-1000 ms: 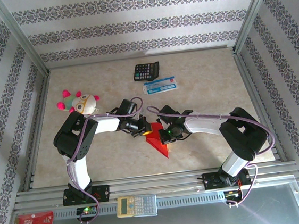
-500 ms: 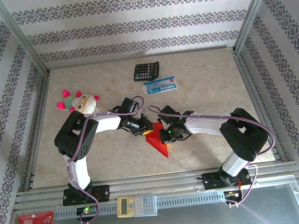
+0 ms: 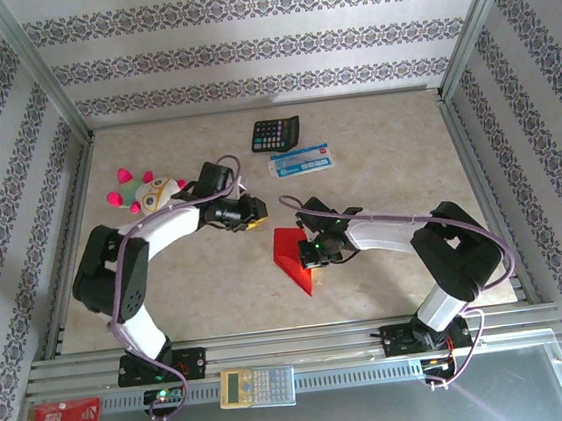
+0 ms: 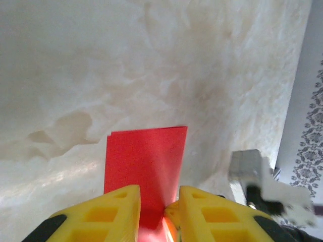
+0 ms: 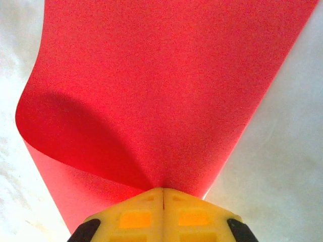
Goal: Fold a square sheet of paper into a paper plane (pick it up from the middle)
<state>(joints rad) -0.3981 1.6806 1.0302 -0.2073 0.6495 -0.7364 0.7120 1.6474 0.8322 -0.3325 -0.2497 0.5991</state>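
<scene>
The table [image 3: 384, 139] is carrying the square sheet of paper [image 3: 286, 242] near its middle, between your two arms. The sheet is lying partly folded, with one layer bowing up in a loose curl. Your right gripper [image 5: 162, 194] is clamping the sheet's edge, fingers together on the red. Your left gripper [image 4: 159, 201] is hovering apart from the sheet on its far-left side, jaws slightly parted and holding nothing. Be keeping the right pinch firm as an anchor. By my judgement, the curl is needing pressing flat, edges matched, before you sharpen any crease.
</scene>
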